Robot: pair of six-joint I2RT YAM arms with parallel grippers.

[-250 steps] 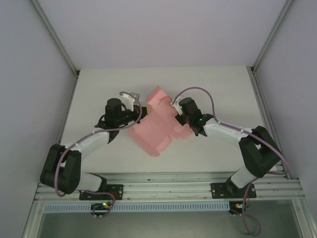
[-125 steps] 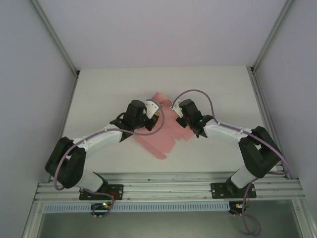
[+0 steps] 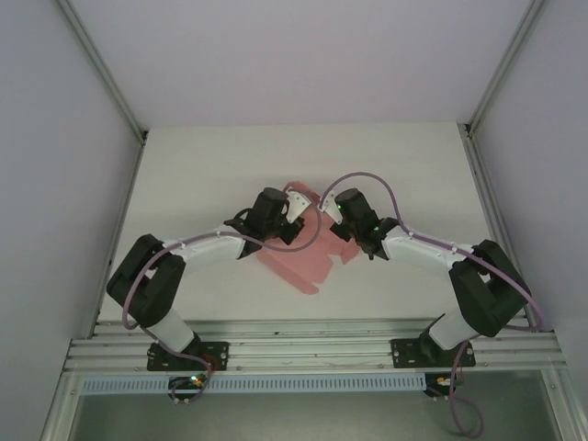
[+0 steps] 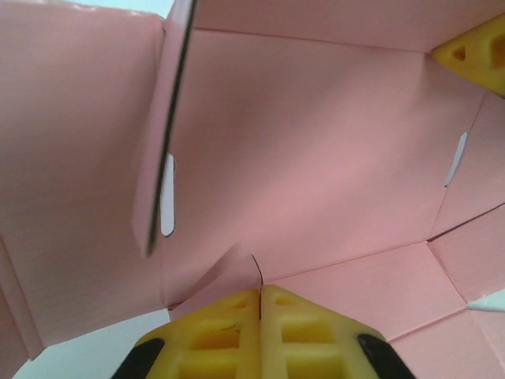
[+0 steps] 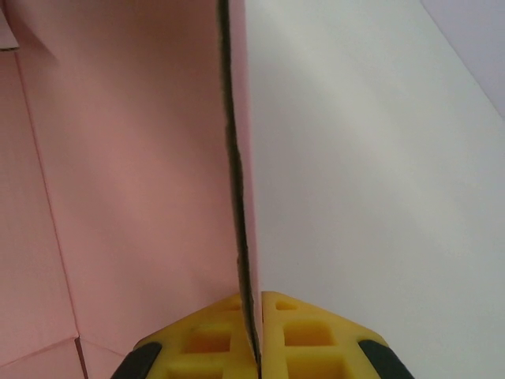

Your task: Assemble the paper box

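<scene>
Right end effector point(image 5: 253, 306) pinches the upright paper box point(image 5: 134, 158) wall.

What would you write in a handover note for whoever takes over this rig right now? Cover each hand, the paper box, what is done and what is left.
Left hand: shut, pinching a flap edge of the paper box.
Right hand: shut on the edge of an upright panel of the box.
Box: on the table, between both hands, partly folded.
Done: some panels raised.
To do: fold up the remaining walls, tuck flaps into the slots, close it.
</scene>
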